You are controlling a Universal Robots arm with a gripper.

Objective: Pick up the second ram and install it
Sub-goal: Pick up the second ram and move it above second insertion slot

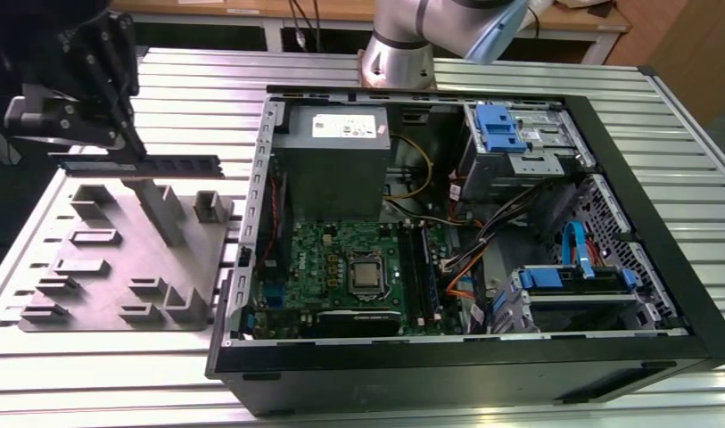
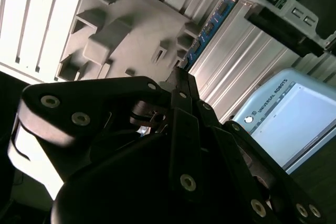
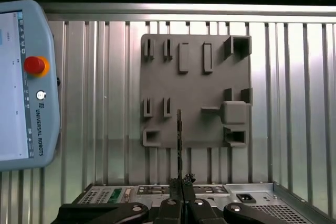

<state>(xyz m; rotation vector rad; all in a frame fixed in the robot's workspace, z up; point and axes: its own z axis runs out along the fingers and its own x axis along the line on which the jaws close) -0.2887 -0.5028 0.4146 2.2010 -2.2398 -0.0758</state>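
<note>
The second ram (image 1: pixel 160 165) is a long dark stick held level and lifted above the far edge of the grey fixture plate (image 1: pixel 106 272), at the exterior view's left. My gripper (image 1: pixel 133 152) is shut on it from above, near its middle. In the first wrist view the ram (image 3: pixel 179 135) shows edge-on as a thin dark line running out from my closed fingers (image 3: pixel 175 203) over the plate (image 3: pixel 194 85). In the second wrist view the ram (image 2: pixel 210 24), with bluish chips, juts past the fingers (image 2: pixel 184 90). The green motherboard (image 1: pixel 333 254) with long black slots (image 1: pixel 424 276) lies in the open case.
The open black computer case (image 1: pixel 647 232) takes up the exterior view's right, with a grey power supply (image 1: pixel 333 165), blue-tabbed drive cages (image 1: pixel 511 134) and loose cables. The arm's base (image 1: pixel 398 53) stands behind it. A teach pendant (image 3: pixel 23 82) lies on the slatted metal table (image 1: pixel 208 80).
</note>
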